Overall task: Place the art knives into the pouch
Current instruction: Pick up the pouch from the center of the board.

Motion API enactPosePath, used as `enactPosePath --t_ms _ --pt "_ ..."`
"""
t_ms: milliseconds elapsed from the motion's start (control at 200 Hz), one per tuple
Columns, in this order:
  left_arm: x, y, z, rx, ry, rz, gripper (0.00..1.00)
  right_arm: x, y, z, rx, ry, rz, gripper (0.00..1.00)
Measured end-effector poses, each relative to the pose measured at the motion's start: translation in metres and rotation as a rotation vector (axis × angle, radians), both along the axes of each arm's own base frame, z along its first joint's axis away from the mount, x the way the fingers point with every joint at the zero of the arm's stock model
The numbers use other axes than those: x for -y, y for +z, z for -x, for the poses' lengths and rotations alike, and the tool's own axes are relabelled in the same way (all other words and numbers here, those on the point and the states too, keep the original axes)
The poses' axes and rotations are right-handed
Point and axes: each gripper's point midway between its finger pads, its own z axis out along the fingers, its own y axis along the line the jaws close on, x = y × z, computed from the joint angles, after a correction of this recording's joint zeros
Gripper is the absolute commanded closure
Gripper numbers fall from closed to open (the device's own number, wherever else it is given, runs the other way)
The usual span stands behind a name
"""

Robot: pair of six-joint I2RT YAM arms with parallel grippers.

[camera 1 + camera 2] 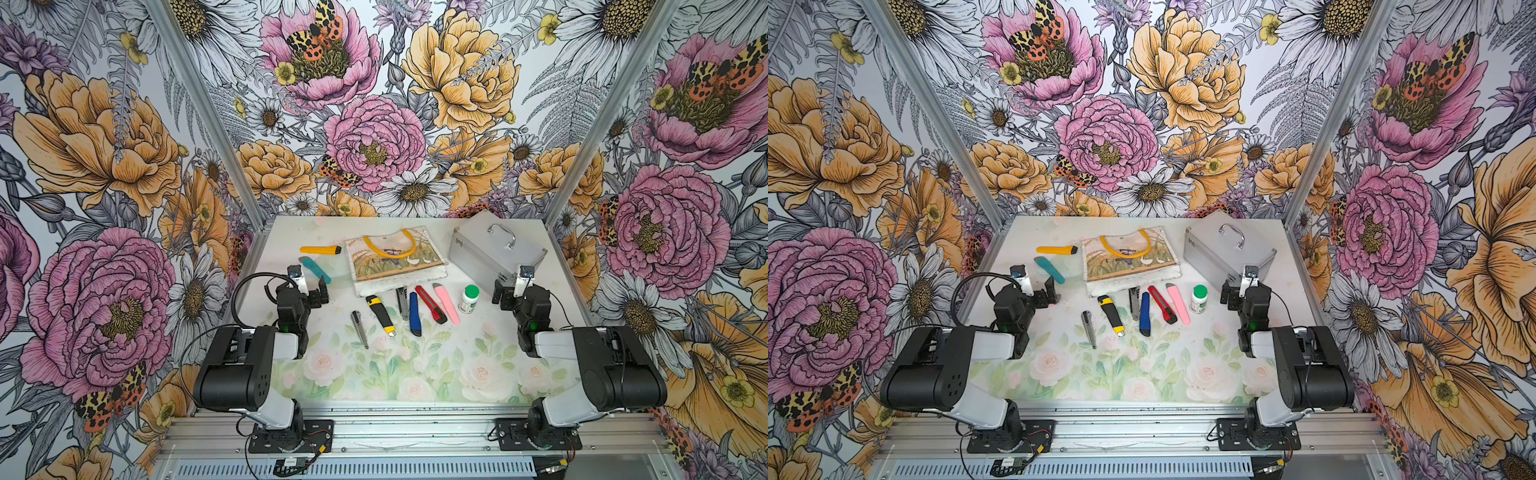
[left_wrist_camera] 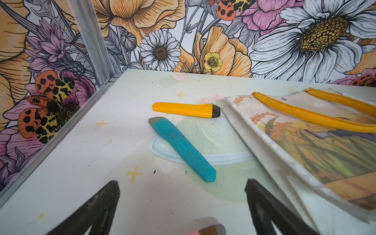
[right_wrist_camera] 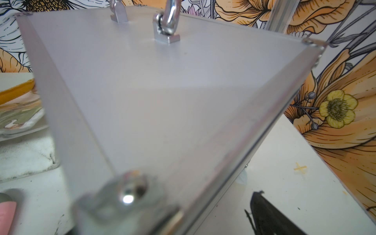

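glossy plastic printed with a field scene, the pouch (image 1: 399,259) lies flat toward the back of the surface (image 1: 415,374), its yellow handles resting on top. nine knives lie outside it, one mostly hidden by the left hand. a yellow knife (image 1: 320,249) and a teal knife (image 1: 315,269) are just to its left. in a row before its near edge are a silver knife (image 1: 360,328), a black-and-yellow knife (image 1: 380,314), a grey knife (image 1: 402,302), a blue knife (image 1: 414,313), a red knife (image 1: 431,304) and a pink knife (image 1: 446,304). a green-capped bottle (image 1: 469,299) stands beside the pink one, and a silver case (image 1: 494,251) sits to the right of the pouch. the left hand (image 1: 312,286) hovers near the teal knife, spread wide and holding nothing. the right hand (image 1: 510,286) is close to the case's near corner, likewise wide apart and empty.
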Motion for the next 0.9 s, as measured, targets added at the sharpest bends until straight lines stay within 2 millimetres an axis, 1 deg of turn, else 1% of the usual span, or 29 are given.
enactPosePath --t_ms 430,490,550,595,630,676,726,756,811,841,901 --pt "0.000 0.001 -0.001 0.000 0.001 0.000 0.01 0.000 0.001 0.000 -0.014 -0.004 0.003 0.01" --pt "-0.001 0.002 -0.004 -0.008 0.002 0.000 0.01 -0.001 0.007 -0.002 -0.045 -0.007 0.005 0.00" --pt "-0.001 0.007 -0.008 -0.022 0.003 0.000 0.01 -0.002 0.025 -0.008 -0.061 -0.007 0.001 0.00" --pt "-0.001 0.015 -0.012 -0.030 0.003 0.000 0.01 -0.002 0.042 -0.013 -0.056 -0.011 -0.006 0.00" --pt "-0.001 0.025 -0.016 -0.029 0.004 0.000 0.01 -0.003 0.058 -0.017 -0.045 -0.013 -0.018 0.01" --pt "-0.001 0.043 -0.021 -0.016 0.004 0.001 0.01 -0.003 0.074 -0.018 -0.039 -0.019 -0.037 0.01" --pt "0.002 0.065 -0.024 0.001 -0.001 0.004 0.01 -0.006 0.087 -0.016 -0.034 -0.021 -0.067 0.00" --pt "0.004 0.078 -0.026 0.015 -0.005 0.009 0.01 -0.008 0.093 -0.014 -0.033 -0.024 -0.085 0.00" --pt "0.011 0.100 -0.025 0.035 -0.014 0.022 0.01 -0.014 0.097 -0.008 -0.040 -0.024 -0.121 0.00" --pt "0.017 0.107 -0.023 0.038 -0.021 0.033 0.01 -0.019 0.099 -0.004 -0.046 -0.021 -0.145 0.00" --pt "0.033 0.122 -0.018 0.044 -0.049 0.067 0.01 -0.030 0.102 0.004 -0.054 -0.012 -0.191 0.00"
